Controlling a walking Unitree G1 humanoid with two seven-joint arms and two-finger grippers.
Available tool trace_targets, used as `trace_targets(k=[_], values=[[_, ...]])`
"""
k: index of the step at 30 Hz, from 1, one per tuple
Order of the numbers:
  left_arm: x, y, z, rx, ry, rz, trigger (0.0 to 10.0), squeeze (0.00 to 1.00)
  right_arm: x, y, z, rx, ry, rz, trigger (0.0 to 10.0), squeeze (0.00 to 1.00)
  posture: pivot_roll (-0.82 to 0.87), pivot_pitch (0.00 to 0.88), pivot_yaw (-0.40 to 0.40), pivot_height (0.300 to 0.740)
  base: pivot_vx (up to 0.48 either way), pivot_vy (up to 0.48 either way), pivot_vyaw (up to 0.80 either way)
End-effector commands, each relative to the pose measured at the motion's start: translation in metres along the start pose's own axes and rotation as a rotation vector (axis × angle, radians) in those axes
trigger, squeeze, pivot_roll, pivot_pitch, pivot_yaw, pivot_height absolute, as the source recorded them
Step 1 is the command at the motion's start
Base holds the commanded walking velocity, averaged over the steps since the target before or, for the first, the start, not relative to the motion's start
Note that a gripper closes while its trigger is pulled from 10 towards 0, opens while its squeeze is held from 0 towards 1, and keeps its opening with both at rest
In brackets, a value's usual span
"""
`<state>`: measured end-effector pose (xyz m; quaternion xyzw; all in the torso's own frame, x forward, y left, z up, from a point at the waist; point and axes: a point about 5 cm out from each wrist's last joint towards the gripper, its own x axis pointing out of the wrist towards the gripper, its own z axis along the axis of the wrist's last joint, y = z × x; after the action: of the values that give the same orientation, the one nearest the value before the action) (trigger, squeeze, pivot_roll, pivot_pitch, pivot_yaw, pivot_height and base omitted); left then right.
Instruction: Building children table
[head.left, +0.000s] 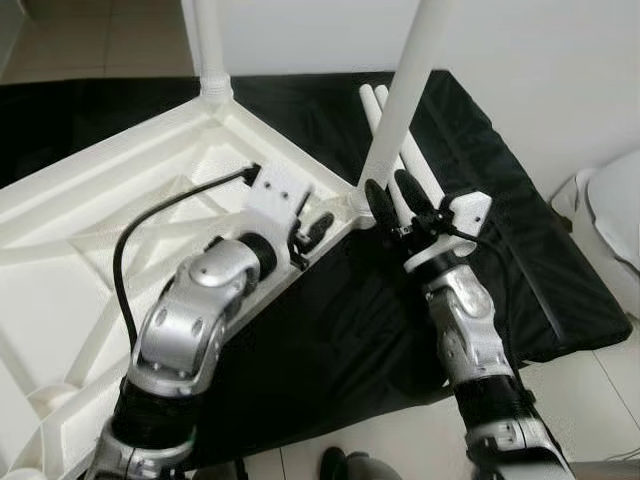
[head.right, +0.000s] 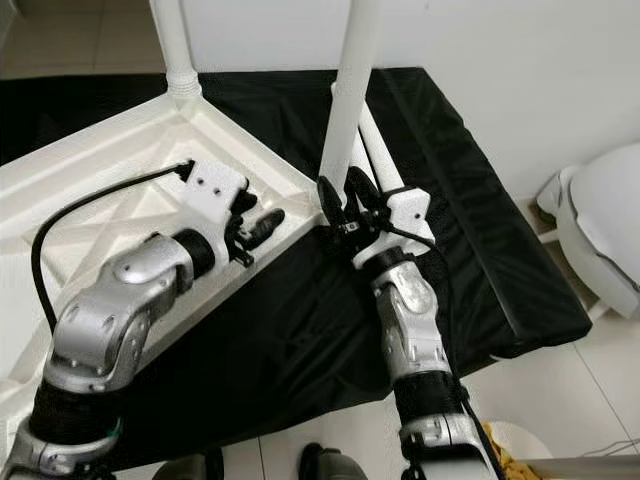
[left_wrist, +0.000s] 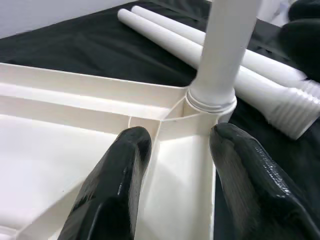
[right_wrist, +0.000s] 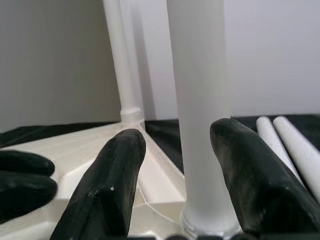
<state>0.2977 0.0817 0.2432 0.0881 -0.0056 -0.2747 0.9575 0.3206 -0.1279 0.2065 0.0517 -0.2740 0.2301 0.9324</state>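
Note:
A white plastic table top (head.left: 90, 210) lies upside down on a black mat (head.left: 500, 250). One white leg (head.left: 210, 45) stands in its far corner socket, and another leg (head.left: 412, 85) stands in the corner socket nearest my right arm. Two loose legs (head.left: 425, 170) lie side by side on the mat behind it. My left gripper (head.left: 310, 235) is open, its fingers (left_wrist: 117, 180) straddling the table's rim beside that corner. My right gripper (head.left: 392, 200) is open at the base of the upright leg (right_wrist: 200, 100), one finger (right_wrist: 252, 175) close against it.
A white rounded object (head.left: 610, 215) sits on the tiled floor to the right of the mat. A pale wall runs close behind. A black cable (head.left: 150, 225) loops over my left arm above the table top.

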Motion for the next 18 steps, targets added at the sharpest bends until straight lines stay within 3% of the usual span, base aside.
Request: trace_targets(k=[1,7,8,9,10,17,18], values=[[0.003,0.002,-0.002,0.013,0.005,0.022,10.0,0.0,-0.006,0.0,0.005,0.004,0.001,-0.005,10.0,0.0,-0.02,0.163,-0.034,0.74,0.0,0.0,0.0],[0.007,0.007,-0.005,0.036,0.022,0.052,10.0,0.0,-0.017,0.004,0.007,0.016,0.023,-0.013,10.0,0.0,-0.02,0.153,-0.029,0.74,0.0,0.0,0.0],[0.01,0.012,-0.01,0.006,0.047,0.06,10.0,1.0,-0.025,0.007,0.005,0.033,0.051,-0.018,10.0,0.47,-0.02,0.146,-0.026,0.74,0.0,0.0,0.0],[0.01,0.012,-0.01,0.006,0.047,0.06,10.0,1.0,-0.025,0.007,0.005,0.033,0.051,-0.018,10.0,0.47,-0.02,0.146,-0.026,0.74,0.0,0.0,0.0],[0.011,0.013,-0.012,-0.011,0.054,0.062,10.0,1.0,-0.028,0.009,0.005,0.042,0.061,-0.02,10.0,1.0,-0.02,0.146,-0.026,0.74,0.0,0.0,0.0],[0.016,0.017,-0.027,0.016,0.156,0.081,10.0,1.0,-0.034,0.011,0.005,0.045,0.101,-0.029,10.0,1.0,-0.02,0.137,-0.017,0.74,0.0,0.0,0.0],[0.016,0.018,-0.033,0.019,0.195,0.087,10.0,1.0,-0.035,0.011,0.005,0.038,0.11,-0.03,10.0,0.76,-0.03,0.135,-0.013,0.74,0.0,0.0,0.0]])
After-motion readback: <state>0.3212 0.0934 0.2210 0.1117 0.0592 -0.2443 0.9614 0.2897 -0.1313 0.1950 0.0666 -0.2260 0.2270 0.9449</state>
